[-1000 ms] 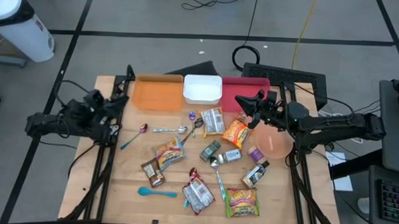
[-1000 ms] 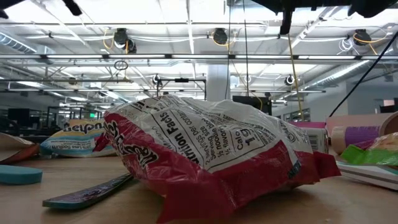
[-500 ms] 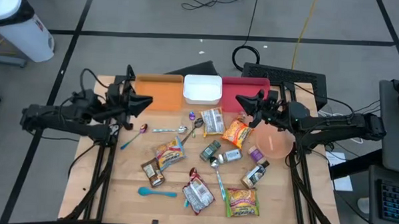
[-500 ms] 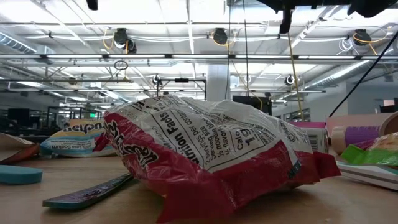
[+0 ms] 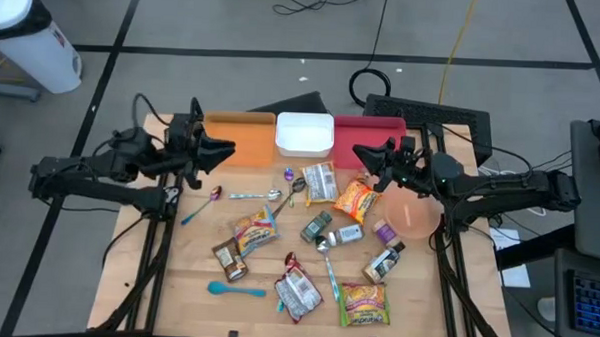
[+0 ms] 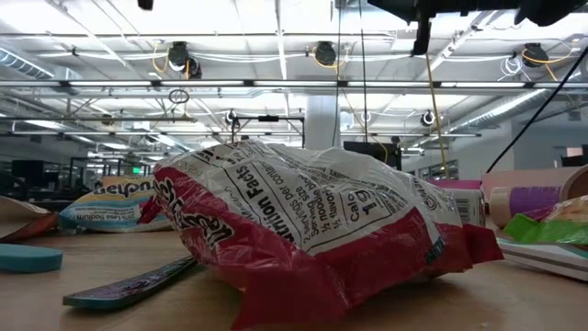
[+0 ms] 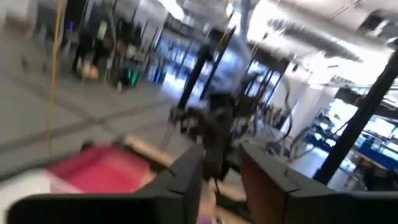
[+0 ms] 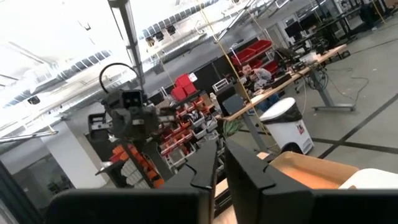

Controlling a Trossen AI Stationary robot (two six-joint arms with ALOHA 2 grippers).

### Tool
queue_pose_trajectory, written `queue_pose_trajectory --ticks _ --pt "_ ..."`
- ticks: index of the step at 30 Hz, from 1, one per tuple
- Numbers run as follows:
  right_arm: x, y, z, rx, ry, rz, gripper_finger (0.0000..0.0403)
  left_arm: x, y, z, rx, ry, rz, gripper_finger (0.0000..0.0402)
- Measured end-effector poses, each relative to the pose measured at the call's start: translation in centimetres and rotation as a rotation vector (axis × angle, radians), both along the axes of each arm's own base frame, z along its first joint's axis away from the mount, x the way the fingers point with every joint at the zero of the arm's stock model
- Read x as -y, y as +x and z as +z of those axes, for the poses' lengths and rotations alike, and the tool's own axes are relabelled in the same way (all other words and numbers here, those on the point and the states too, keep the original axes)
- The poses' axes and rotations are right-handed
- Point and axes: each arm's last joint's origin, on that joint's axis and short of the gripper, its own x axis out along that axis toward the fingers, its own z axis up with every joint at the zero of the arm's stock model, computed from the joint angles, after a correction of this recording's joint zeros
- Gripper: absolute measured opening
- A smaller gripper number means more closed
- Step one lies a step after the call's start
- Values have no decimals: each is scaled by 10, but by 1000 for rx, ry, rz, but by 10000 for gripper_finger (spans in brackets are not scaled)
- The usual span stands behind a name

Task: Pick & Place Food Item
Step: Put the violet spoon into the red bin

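Observation:
Several food packets lie flat on the wooden table: a red-and-white one (image 5: 298, 292) (image 6: 312, 230) near the front, an orange one (image 5: 354, 198), a silvery one (image 5: 322, 181) and a green-yellow one (image 5: 365, 303). My left gripper (image 5: 226, 149) (image 7: 221, 180) hovers high over the orange tray's left end, pointing level toward the table's right, open and holding nothing. My right gripper (image 5: 359, 151) (image 8: 219, 165) hovers over the red tray, pointing toward the left, its fingers almost together with nothing between them. Neither gripper is near a packet.
An orange tray (image 5: 243, 142), a white tray (image 5: 305, 136) and a red tray (image 5: 387, 127) stand in a row at the far edge. A pink bowl (image 5: 413, 215) sits at the right. Spoons (image 5: 238, 288), small bottles (image 5: 385, 262) and more packets are scattered mid-table.
My left gripper has moved from its tucked place at the table's left edge, swung toward the right and the far edge, and tipped up to level over the orange tray's left end.

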Motion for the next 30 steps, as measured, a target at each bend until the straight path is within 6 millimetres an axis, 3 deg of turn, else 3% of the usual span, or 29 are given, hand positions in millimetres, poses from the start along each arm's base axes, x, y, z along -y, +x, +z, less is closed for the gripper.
queue_pose_trajectory --ticks 8,15,18,25,30 --pt "0 2 -7 -72 20 4 120 -6 0 -20 -196 -94 -72 215" --pt "0 3 -15 -155 27 4 189 -10 -1 -27 -264 -100 -47 238" --pt "0 3 -15 -157 27 4 201 -13 -3 -34 -337 -112 -27 239" --pt "-1 4 -16 -167 -2 104 206 -17 -17 -67 -686 -245 42 239" --pt "8 3 -18 -195 -37 204 202 -20 -23 -77 -803 -336 90 239"
